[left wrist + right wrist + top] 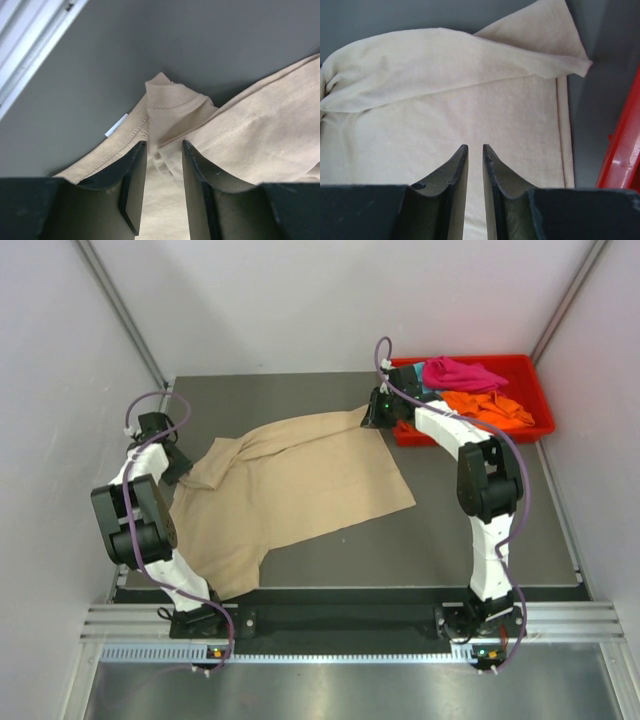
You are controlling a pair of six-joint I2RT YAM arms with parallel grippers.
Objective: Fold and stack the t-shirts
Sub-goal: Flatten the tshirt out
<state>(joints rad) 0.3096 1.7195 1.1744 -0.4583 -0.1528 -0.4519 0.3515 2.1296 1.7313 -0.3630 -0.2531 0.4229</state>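
Observation:
A beige t-shirt (300, 485) lies spread and rumpled across the dark table. My left gripper (185, 468) is at its left end; in the left wrist view its jaws (164, 144) stand partly apart with a bunched fold of the beige t-shirt (260, 130) just beyond their tips. My right gripper (372, 418) is at the shirt's far right corner. Its jaws (475, 146) are nearly together above the beige cloth (445, 110) near the hem. The magenta (460, 373), orange (490, 408) and teal (430, 392) t-shirts lie heaped in the tray.
A red plastic tray (520, 362) stands at the table's back right, right beside my right gripper, and its edge (625, 145) shows in the right wrist view. Light walls close in the table on the left, back and right. A metal rail runs along the near edge.

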